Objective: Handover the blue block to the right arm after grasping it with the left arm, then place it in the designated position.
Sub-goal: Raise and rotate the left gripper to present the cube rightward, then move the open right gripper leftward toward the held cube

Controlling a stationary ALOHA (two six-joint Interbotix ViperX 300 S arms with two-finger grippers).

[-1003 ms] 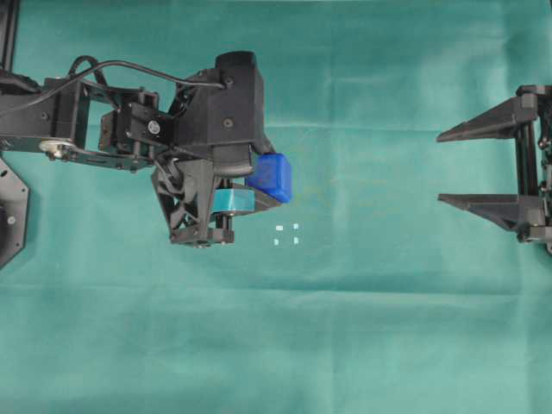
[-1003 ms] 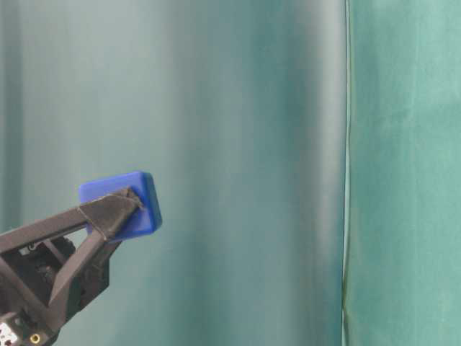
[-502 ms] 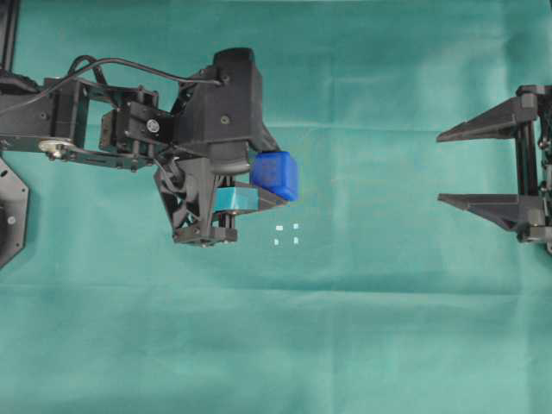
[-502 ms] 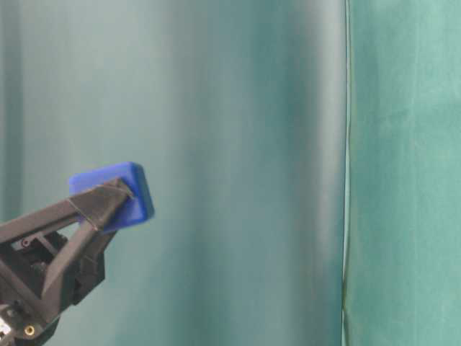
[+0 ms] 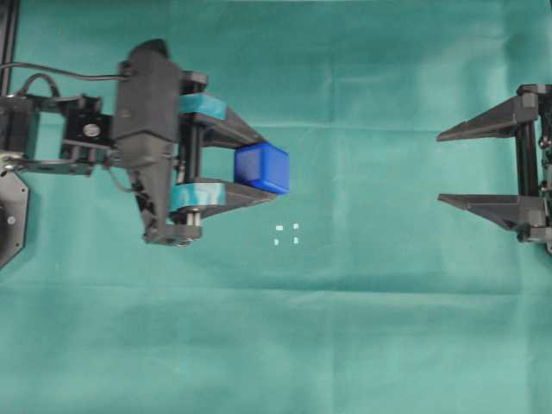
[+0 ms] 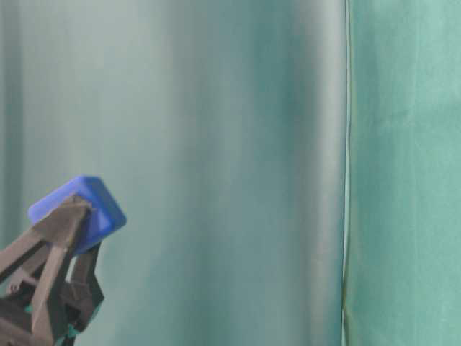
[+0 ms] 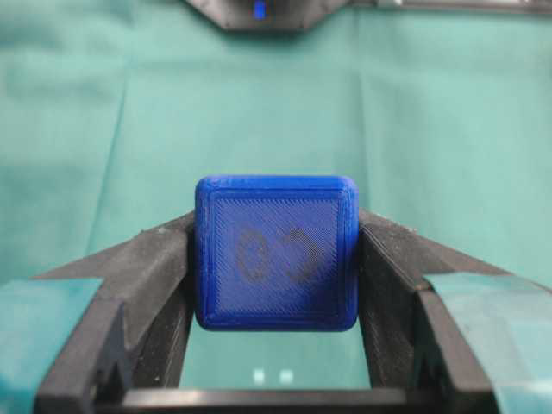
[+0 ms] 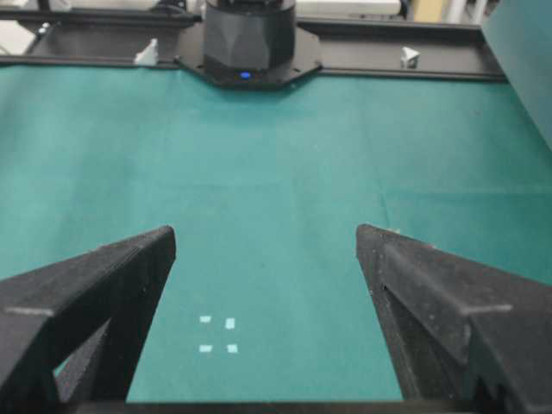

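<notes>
The blue block [image 5: 262, 167] is a small rounded cube with a faint dark mark, pinched between the teal-taped fingers of my left gripper [image 5: 266, 168] and held above the cloth. It fills the middle of the left wrist view, blue block [image 7: 276, 253], and shows at lower left in the table-level view, blue block [image 6: 78, 212]. The designated position [image 5: 286, 234], a little square of white marks, lies on the cloth just right of and below the block; it also shows between the right fingers as designated position [image 8: 218, 335]. My right gripper [image 5: 442, 167] stands wide open at the far right, holding nothing.
Green cloth [image 5: 362, 328] covers the whole table. The left arm's base [image 8: 248, 43] and a black frame rail [image 8: 414, 60] run along the far edge in the right wrist view. A hanging green backdrop [image 6: 216, 144] fills the table-level view.
The left wrist has rotated, so both teal-taped fingers now lie level in the overhead view, and the block has shifted slightly left. The right gripper has not moved.
</notes>
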